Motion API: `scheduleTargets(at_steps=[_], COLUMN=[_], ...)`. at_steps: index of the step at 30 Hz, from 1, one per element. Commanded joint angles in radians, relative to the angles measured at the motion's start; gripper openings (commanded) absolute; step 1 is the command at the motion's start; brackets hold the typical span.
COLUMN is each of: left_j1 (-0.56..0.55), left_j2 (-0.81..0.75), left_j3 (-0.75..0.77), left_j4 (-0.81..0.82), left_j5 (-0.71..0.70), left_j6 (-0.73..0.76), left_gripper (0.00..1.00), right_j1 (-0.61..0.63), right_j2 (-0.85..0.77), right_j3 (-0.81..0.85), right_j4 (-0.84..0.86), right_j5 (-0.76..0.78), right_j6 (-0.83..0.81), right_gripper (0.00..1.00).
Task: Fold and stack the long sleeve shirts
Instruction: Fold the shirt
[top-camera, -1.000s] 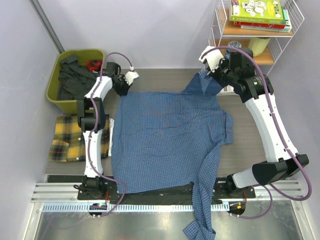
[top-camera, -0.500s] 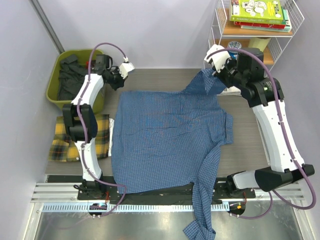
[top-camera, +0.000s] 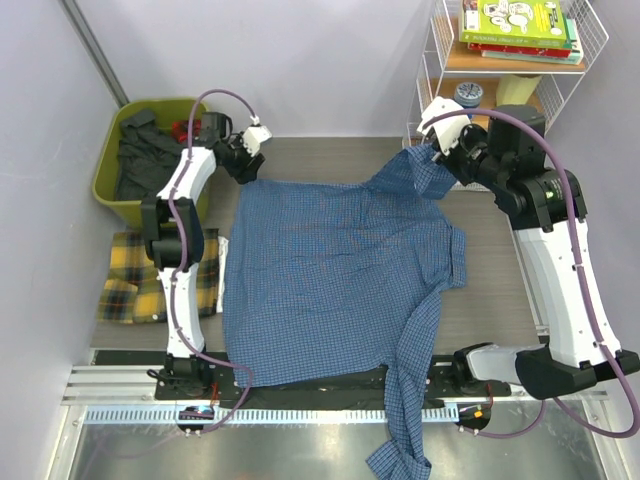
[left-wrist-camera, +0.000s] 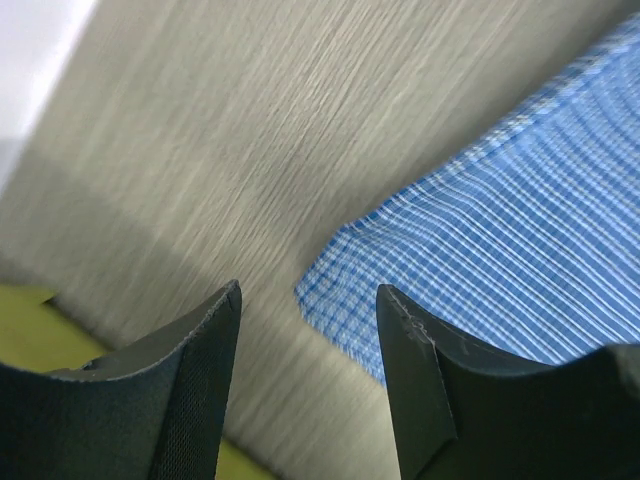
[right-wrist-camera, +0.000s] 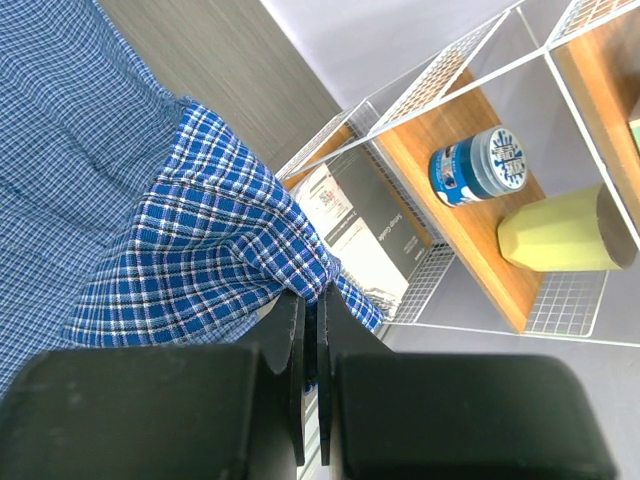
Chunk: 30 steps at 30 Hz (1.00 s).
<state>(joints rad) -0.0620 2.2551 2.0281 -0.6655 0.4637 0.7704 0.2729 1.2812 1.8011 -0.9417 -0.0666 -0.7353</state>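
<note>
The blue checked long sleeve shirt (top-camera: 340, 270) lies spread flat over the middle of the table. One sleeve (top-camera: 400, 440) hangs over the near edge. My left gripper (top-camera: 243, 165) hovers open just off the shirt's back left corner (left-wrist-camera: 340, 300), which shows between the two fingers (left-wrist-camera: 200, 380) with nothing gripped. My right gripper (top-camera: 437, 160) is shut on the shirt's far sleeve and holds that cloth lifted off the table beside the shelf. The yellow plaid long sleeve shirt (top-camera: 150, 280) lies folded on the table's left side, beside the left arm.
A green bin (top-camera: 105, 190) of dark clothes stands at the back left. A white wire shelf (top-camera: 430, 60) at the back right holds books (top-camera: 515, 25), a blue can (right-wrist-camera: 478, 165) and a yellow cup (right-wrist-camera: 560, 232). Bare wood shows behind the shirt.
My left gripper has opened and let go of the shirt's back left corner, which now lies flat. The right arm has drawn its held sleeve slightly to the right.
</note>
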Motion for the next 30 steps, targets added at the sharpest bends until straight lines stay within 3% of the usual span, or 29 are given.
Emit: scheduleTargets(at_steps=[1, 9, 13, 20, 27, 30], left_j1=[0.008, 0.019, 0.021, 0.022, 0.021, 0.021], left_j2=[0.072, 0.112, 0.142, 0.205, 0.218, 0.224], left_j3=[0.089, 0.09, 0.132, 0.208, 0.216, 0.23], left_j4=[0.009, -0.02, -0.031, -0.091, -0.129, -0.152], left_j5=[0.018, 0.104, 0.128, 0.138, 0.153, 0.161], left_j6=[-0.013, 0.084, 0.084, 0.11, 0.139, 0.147], left_gripper=[0.57, 0.57, 0.49, 0.57, 0.56, 0.51], right_j1=[-0.001, -0.001, -0.001, -0.001, -0.001, -0.001], right_j2=[-0.003, -0.005, -0.006, -0.002, -0.003, -0.005], right_j3=[0.014, 0.015, 0.023, 0.038, 0.044, 0.046], right_j4=[0.004, 0.003, 0.0, -0.009, -0.011, -0.011], right_j5=[-0.01, -0.002, -0.001, 0.005, 0.005, 0.008], right_j6=[0.001, -0.003, -0.007, -0.015, -0.018, -0.022], right_gripper=[0.01, 0.01, 0.01, 0.01, 0.01, 0.01])
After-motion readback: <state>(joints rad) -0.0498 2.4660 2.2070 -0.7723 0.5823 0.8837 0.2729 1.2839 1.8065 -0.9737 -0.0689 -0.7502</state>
